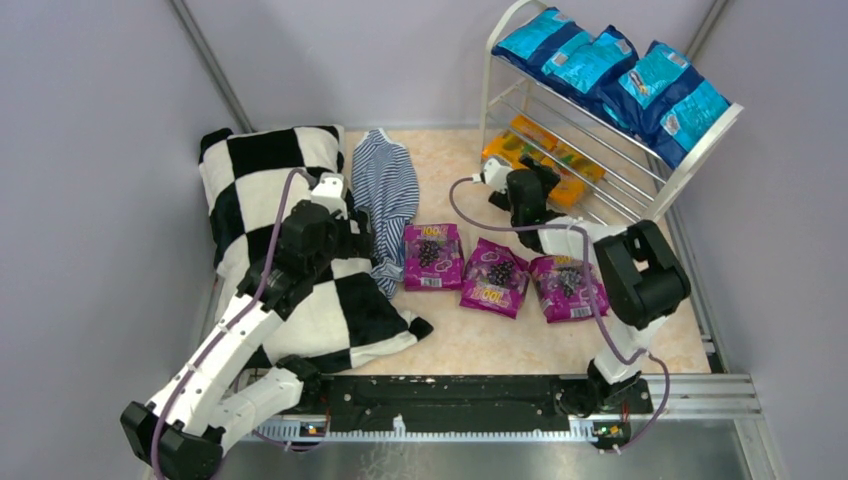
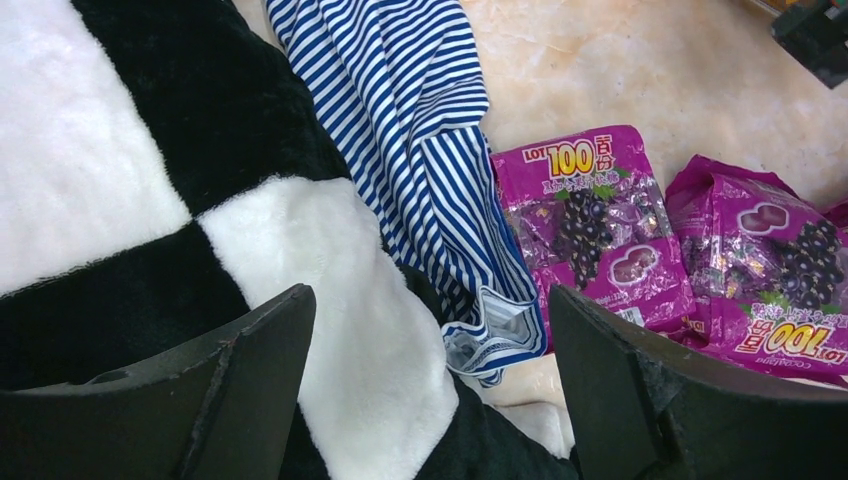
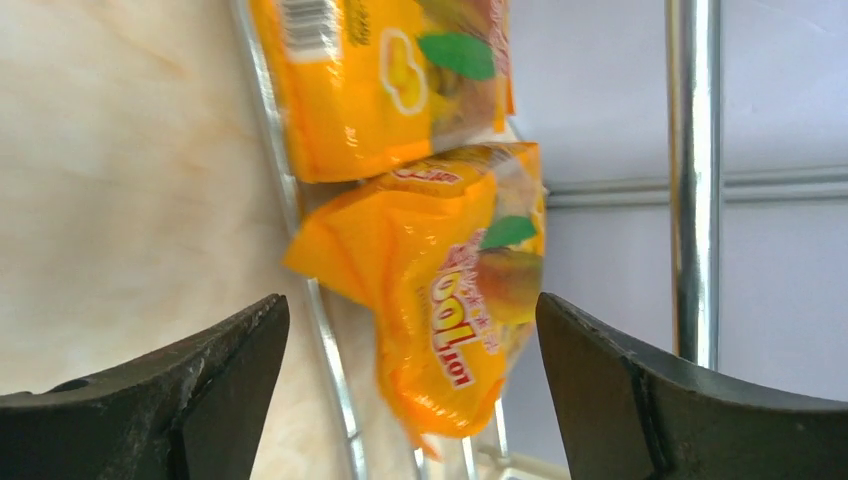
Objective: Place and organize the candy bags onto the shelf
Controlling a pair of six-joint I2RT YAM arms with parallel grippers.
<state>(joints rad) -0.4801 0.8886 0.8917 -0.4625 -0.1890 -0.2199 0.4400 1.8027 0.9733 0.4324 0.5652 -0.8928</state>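
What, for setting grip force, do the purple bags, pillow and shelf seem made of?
Purple bags: glossy printed plastic film, judging by glare and crinkles. Pillow: plush, probably fleece; matte fuzzy nap. Shelf: seemingly metal rods, shiny, between white-coated end frames.

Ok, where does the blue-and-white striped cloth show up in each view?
Top external: the striped cloth lies left of centre, between the checkered pillow and the leftmost purple candy bag.
Left wrist: from top centre down to the middle.
Right wrist: not in it.
Shared landmark: that purple bag, beside the cloth's lower end.
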